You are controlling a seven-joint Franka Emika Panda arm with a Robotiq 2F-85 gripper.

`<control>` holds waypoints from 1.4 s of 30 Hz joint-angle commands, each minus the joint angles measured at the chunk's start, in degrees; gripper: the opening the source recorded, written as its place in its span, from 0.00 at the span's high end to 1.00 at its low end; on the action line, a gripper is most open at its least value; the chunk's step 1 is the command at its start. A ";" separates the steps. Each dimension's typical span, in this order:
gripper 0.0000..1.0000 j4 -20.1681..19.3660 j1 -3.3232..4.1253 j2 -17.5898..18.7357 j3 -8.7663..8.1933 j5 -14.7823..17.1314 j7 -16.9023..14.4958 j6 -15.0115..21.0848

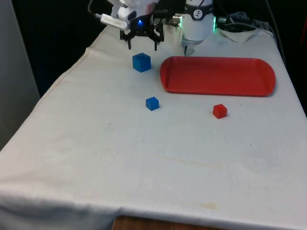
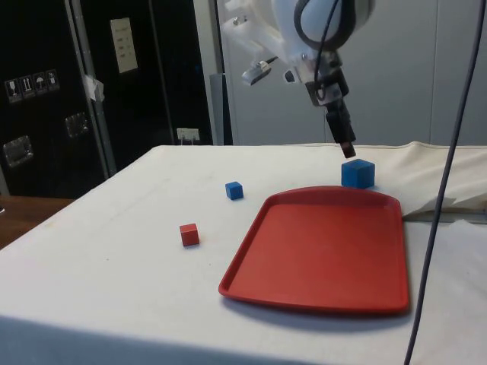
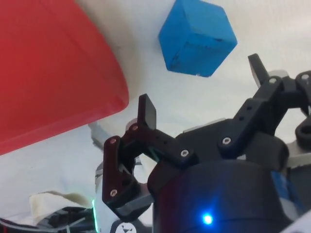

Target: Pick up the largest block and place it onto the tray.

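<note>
One large blue block [image 1: 141,62] sits on the bench just below the parted, empty jaws, untouched, beside the red tray [image 1: 218,76].

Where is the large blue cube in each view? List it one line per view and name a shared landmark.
Front view: the large blue cube sits on the white cloth just below the open black gripper, off the front view's left end of the red plastic tray.
Side view: it stands behind the tray's far edge, under the gripper.
Wrist view: it lies beyond the fingertips, apart from them.
Shared landmark: the red tray beside it.
</note>
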 commanded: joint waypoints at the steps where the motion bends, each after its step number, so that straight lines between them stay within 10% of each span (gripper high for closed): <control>1: 0.00 -0.46 -0.11 0.17 -0.06 -0.23 -0.40 1.09; 42: 0.00 -4.41 -0.17 7.28 0.06 0.34 -10.89 12.20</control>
